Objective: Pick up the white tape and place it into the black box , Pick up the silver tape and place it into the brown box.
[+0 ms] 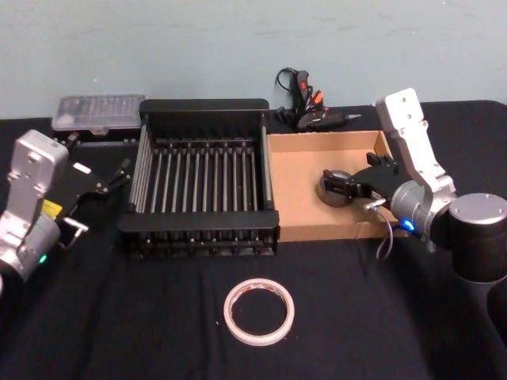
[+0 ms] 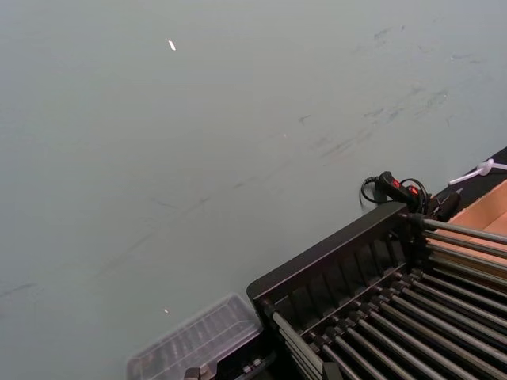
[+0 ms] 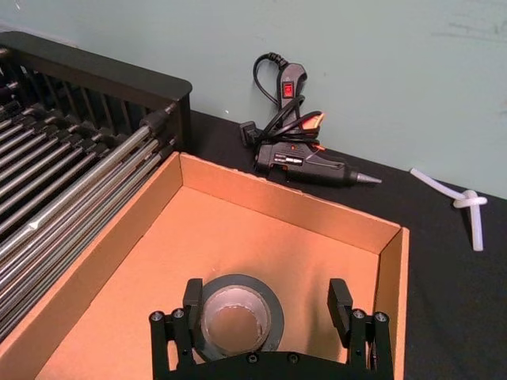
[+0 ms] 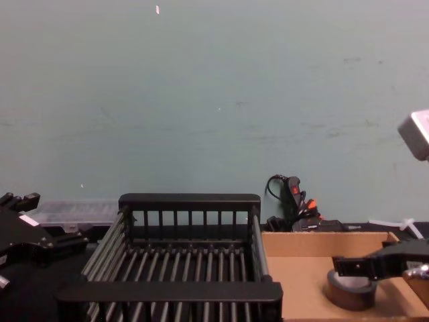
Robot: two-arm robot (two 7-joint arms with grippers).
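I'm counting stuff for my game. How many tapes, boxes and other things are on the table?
Tapes: 2, the white tape and the silver tape
Boxes: 2, the black box and the brown box
Glue gun: 1
Clear plastic case: 1
White knotted tube: 1
Total: 7

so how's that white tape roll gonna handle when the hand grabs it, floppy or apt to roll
The white tape lies flat on the black cloth, so rolling seems unlikely until it is tipped on edge. Its thin ring and large hollow centre suggest it is light and may flex if squeezed.
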